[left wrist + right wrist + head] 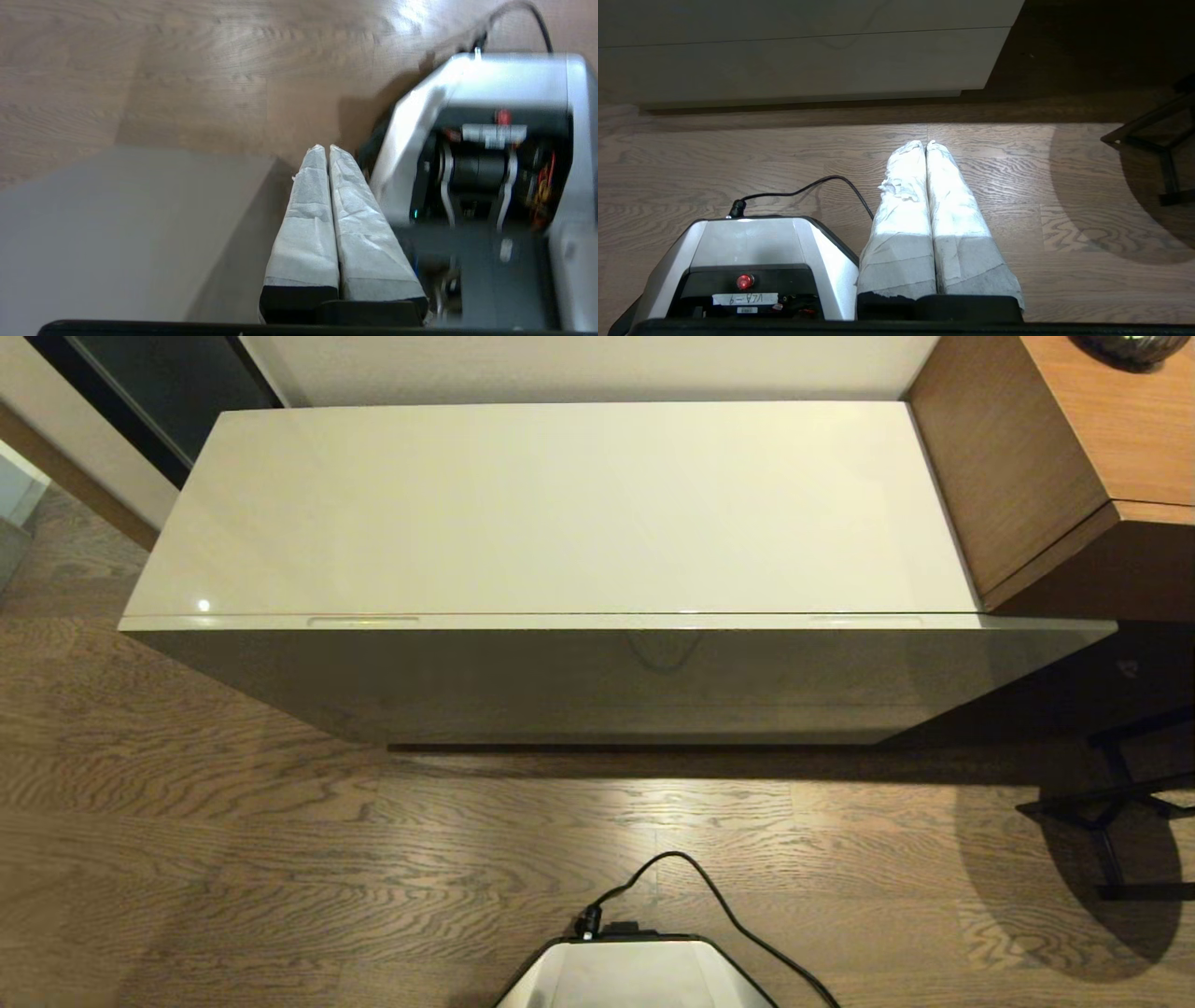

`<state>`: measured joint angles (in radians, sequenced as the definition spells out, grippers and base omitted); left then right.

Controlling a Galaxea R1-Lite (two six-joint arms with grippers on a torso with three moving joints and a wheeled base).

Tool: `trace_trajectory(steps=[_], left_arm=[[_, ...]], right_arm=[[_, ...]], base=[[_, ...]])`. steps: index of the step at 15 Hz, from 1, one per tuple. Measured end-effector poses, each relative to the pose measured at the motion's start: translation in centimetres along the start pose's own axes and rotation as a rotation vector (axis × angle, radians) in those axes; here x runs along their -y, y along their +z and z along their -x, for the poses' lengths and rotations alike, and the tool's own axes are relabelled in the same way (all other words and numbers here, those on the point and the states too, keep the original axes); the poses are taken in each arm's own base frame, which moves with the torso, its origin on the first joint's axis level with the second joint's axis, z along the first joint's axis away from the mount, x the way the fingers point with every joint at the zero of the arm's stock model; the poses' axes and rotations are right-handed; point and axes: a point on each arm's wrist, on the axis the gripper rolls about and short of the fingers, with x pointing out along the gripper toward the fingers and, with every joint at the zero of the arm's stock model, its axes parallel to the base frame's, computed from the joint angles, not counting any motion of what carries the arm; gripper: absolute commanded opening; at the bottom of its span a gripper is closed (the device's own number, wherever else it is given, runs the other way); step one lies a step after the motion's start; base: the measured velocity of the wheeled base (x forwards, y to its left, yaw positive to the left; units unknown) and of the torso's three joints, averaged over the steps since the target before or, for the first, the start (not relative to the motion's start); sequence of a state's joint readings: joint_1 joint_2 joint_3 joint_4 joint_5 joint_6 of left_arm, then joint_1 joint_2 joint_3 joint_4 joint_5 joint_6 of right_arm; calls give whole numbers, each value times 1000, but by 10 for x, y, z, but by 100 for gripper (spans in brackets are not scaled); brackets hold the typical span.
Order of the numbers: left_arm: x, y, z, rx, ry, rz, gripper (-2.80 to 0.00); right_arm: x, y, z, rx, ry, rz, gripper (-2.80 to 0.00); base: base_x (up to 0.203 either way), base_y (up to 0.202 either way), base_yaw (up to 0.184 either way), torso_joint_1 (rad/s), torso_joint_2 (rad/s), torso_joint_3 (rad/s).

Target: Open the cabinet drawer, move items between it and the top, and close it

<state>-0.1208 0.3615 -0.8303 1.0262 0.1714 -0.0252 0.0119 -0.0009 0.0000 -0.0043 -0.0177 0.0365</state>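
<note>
The glossy cream-white cabinet top point(560, 504) lies bare in the head view. The cabinet drawer point(597, 672) is closed flush under it; two narrow slots mark its front rim, one at the left point(362, 621) and one at the right point(864, 620). The drawer front point(798, 60) also shows in the right wrist view. No white packet is in view. My left gripper point(326, 148) is shut and empty, low beside the robot's base. My right gripper point(925, 143) is shut and empty over the wooden floor, short of the cabinet. Neither arm appears in the head view.
A brown wooden furniture unit point(1055, 467) abuts the cabinet's right end. A black metal frame point(1111, 812) stands on the floor at the right. The robot's base point(635, 971) with a black cable point(709, 896) sits in front of the cabinet.
</note>
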Motion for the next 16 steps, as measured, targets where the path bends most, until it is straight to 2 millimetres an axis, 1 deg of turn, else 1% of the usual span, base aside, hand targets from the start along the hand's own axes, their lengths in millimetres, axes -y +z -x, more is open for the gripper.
trace_trajectory(steps=[1,2,4,6,7,8,10,12,13,16], left_arm=[[4,-19,3,-1,-10,-18,-280],[8,-35,2,3,-18,-35,-280],[13,-54,-6,65,-34,-58,-280],[17,-75,-15,79,-82,-108,-280],[18,-80,-18,88,-112,-128,-280],[19,-82,-19,108,-127,-130,-280],[19,-80,-24,167,-125,-94,-280],[20,-76,-36,243,-120,-32,-280],[20,-74,-45,280,-108,-7,-280],[21,-75,-83,418,-29,18,-280]], right_arm=[[0,0,0,0,1,0,-280],[0,0,0,0,0,0,-280],[0,0,0,0,-1,0,-280],[0,0,0,0,0,0,-280],[0,0,0,0,0,0,-280],[0,0,0,0,1,0,-280],[0,0,0,0,-1,0,-280],[0,0,0,0,0,0,-280],[0,0,0,0,-1,0,-280],[0,0,0,0,-1,0,-280]], base=[[0,0,0,0,0,0],[0,0,0,0,0,0],[0,0,0,0,0,0],[0,0,0,0,0,0],[0,0,0,0,0,0],[0,0,0,0,0,0],[0,0,0,0,0,0],[0,0,0,0,0,0],[0,0,0,0,0,0],[0,0,0,0,0,0]])
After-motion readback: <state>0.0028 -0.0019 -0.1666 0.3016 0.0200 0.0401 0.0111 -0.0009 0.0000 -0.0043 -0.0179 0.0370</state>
